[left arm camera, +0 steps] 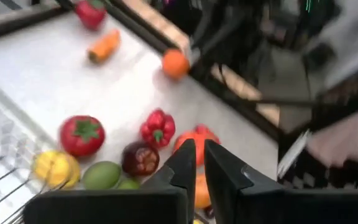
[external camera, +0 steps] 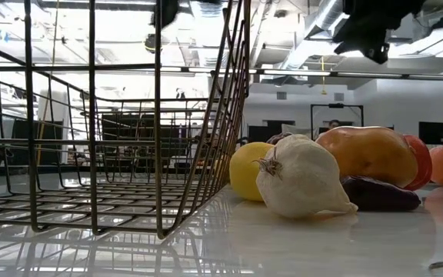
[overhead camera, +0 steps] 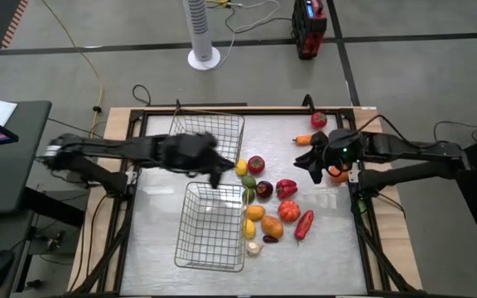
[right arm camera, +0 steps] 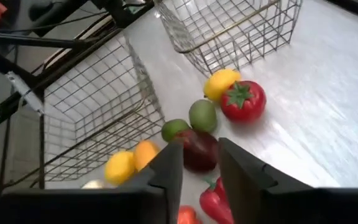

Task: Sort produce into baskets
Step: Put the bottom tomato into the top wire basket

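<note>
The produce (overhead camera: 265, 203) is lying in a loose cluster on the pale surface (overhead camera: 321, 248), between the two wire baskets on one side and the right arm on the other. Nearest the far basket (overhead camera: 209, 136) a lemon (overhead camera: 242, 167) is sitting just beside a red tomato (overhead camera: 256, 164), its green stalk cap facing up. Below them a dark plum (overhead camera: 263, 189) is resting next to a red pepper (overhead camera: 286, 188), with green pieces (overhead camera: 248, 184) close against the near basket (overhead camera: 212, 225). A long red chilli pepper (overhead camera: 304, 223) is lying with its long axis slanted, running from the far right toward the near left. A garlic bulb (external camera: 298, 178) is sitting at the near end of the cluster, its root tuft pointing sideways toward the near basket in the low view, touching a yellow fruit (external camera: 246, 171) behind it. A carrot (overhead camera: 303, 139) is lying apart near the far right of the surface, its long axis roughly across the surface, with another red piece (overhead camera: 318, 120) beyond it.

Both baskets are standing upright, the near one's long sides running away from me and the far one's running across, one behind the other, and I am seeing no produce inside either.

The left hand (left arm camera: 196, 163) is hovering above the gap between the baskets and the cluster, its fingers only a narrow slit apart with nothing between them. The right hand (right arm camera: 197, 163) is hanging over the right side of the cluster, fingers a little apart and empty, with the plum showing below the gap.
</note>
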